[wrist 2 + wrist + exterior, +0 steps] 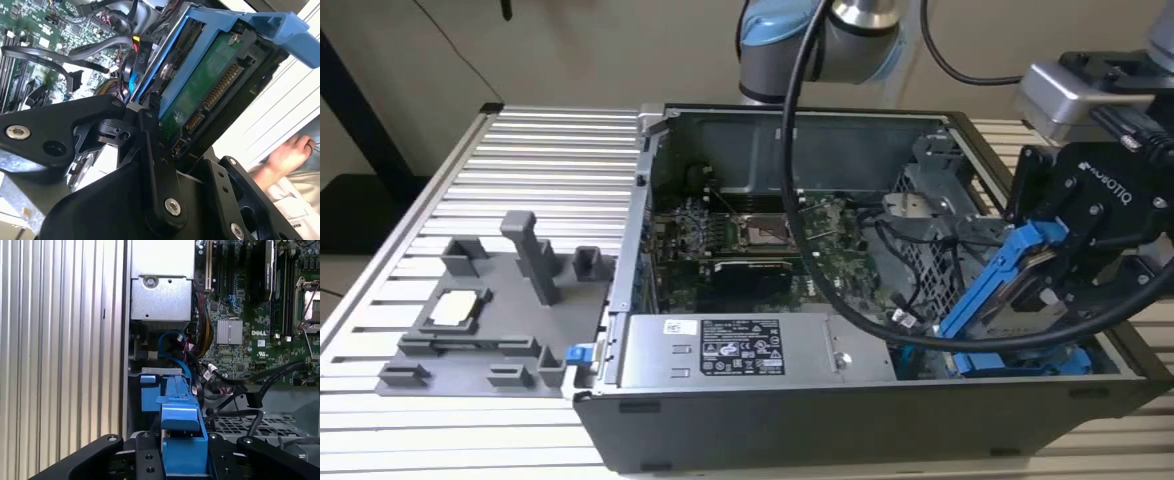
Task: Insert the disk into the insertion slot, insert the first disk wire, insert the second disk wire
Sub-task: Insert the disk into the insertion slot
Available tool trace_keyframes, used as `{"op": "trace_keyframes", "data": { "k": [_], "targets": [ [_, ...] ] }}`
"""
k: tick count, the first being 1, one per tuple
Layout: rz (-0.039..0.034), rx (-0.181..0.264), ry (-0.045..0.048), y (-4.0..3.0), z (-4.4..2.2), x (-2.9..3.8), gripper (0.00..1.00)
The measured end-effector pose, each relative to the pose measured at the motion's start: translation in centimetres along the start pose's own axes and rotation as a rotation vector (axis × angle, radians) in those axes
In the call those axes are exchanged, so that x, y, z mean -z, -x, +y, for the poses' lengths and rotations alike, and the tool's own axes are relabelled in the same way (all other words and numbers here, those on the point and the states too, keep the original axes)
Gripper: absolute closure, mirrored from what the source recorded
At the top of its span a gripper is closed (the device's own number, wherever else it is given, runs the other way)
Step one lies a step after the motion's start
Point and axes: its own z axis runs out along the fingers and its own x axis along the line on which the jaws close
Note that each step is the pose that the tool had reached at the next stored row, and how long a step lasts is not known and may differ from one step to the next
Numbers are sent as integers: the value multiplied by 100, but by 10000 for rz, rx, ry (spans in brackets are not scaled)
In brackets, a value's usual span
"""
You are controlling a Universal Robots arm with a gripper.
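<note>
Right, clamped tight on the disk (1001, 290) with the claw (1061, 285), with black fingers (145, 457) pressed against either flank of its bright blue carrier. Hanging tilted over the open computer case (854, 420), by the case corner nearest the table's (534, 130) edge on the exterior view's right, lower end dipped inside. Not yet seated in the insertion slot (931, 262), just beside that perforated grey cage. Tight quarters here: hemmed in by the case's side wall on one flank and the cage on the other, with a thick black cable (854, 310) looping down through the case close by. Plenty of bare slatted table toward the exterior view's left, apart from a grey fixture tray (494, 320) near that edge. Down in the case: green motherboard (761, 235) across the floor, grey box with a white sticker (734, 350) along the near wall, a second blue carrier (1027, 362) lying low in the corner under the held one. In the second wrist view, showing a green circuit-board underside with a row of gold connector pins, framed in blue. Past the case in that view, a person's hand (290, 155), well apart from the claw.
</note>
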Motion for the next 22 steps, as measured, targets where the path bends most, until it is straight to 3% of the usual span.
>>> {"op": "trace_keyframes", "data": {
  "k": [5,12,21,22],
  "targets": [
    [0,-1,-24,1,-4,-91,67],
    [3,-2,-127,1,-10,-211,67],
    [3,0,-129,2,-11,-215,66],
    [2,-1,-129,2,-11,-216,59]
  ]
}}
